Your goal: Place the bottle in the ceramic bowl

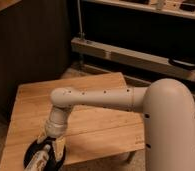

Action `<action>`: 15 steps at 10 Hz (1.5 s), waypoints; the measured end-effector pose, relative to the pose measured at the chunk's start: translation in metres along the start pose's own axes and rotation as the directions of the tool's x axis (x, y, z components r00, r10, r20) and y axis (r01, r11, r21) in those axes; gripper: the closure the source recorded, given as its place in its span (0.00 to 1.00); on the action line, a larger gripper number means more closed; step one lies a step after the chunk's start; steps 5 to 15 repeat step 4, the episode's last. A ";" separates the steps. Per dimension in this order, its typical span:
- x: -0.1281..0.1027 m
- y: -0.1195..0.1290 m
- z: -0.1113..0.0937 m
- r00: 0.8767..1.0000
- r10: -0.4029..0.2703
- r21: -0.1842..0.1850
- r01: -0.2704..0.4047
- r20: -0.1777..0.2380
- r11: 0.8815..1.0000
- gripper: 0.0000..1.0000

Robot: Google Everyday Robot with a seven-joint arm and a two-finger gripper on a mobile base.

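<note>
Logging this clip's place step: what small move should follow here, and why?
Probably lift the open tool away: it has released the bottle into the ceramic bowl at the table's front left corner, so nothing is left to hold.
</note>
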State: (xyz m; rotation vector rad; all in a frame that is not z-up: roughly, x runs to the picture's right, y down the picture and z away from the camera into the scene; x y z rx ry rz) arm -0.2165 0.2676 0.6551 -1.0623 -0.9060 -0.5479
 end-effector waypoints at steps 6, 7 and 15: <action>0.006 0.000 -0.001 0.999 0.020 0.040 -0.022 0.050 0.999 0.23; 0.006 0.000 -0.001 0.999 0.020 0.040 -0.022 0.050 0.999 0.23; 0.006 0.000 -0.001 0.999 0.020 0.040 -0.022 0.050 0.999 0.23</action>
